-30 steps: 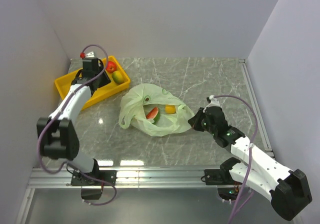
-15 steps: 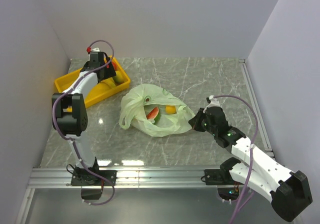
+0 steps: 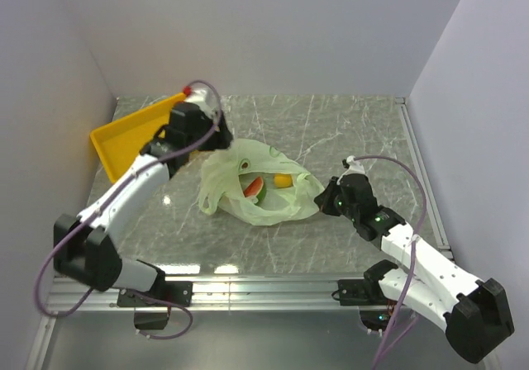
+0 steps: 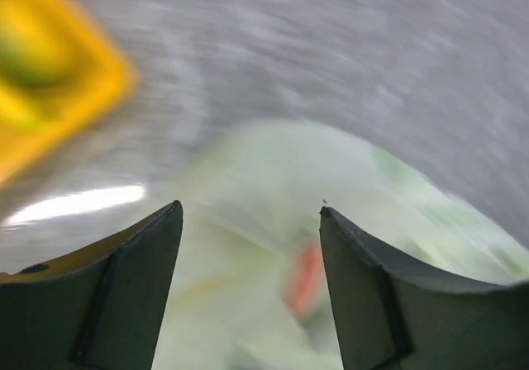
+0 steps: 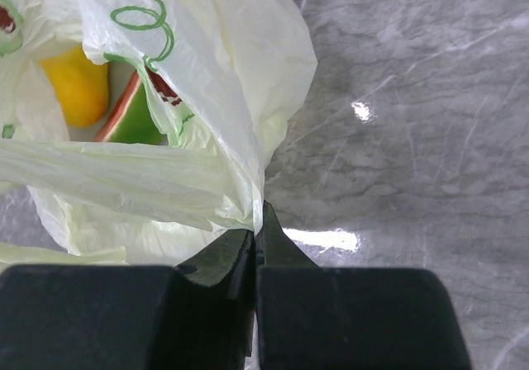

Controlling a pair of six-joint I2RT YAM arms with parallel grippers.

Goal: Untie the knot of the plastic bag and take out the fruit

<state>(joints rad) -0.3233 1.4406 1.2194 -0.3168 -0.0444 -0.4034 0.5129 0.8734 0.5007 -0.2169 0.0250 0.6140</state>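
Note:
The pale green plastic bag [image 3: 248, 180] lies open at mid-table, with no tied knot showing. Inside it lie a red watermelon slice [image 3: 253, 188] and a small yellow-orange fruit [image 3: 282, 180]; both also show in the right wrist view, the slice [image 5: 136, 114] and the yellow fruit [image 5: 78, 89]. My right gripper [image 3: 324, 198] is shut on the bag's right edge [image 5: 248, 196]. My left gripper [image 3: 221, 137] is open and empty above the bag's left rim; its view is blurred, with the bag [image 4: 273, 188] and a red patch [image 4: 306, 275] between the fingers.
A yellow tray [image 3: 124, 135] stands at the far left, partly hidden by my left arm; its corner shows blurred in the left wrist view [image 4: 50, 81]. Grey walls enclose the marble table on three sides.
My left arm has swung right from the yellow tray to the bag's left rim. The right gripper has stayed shut on the bag's edge.

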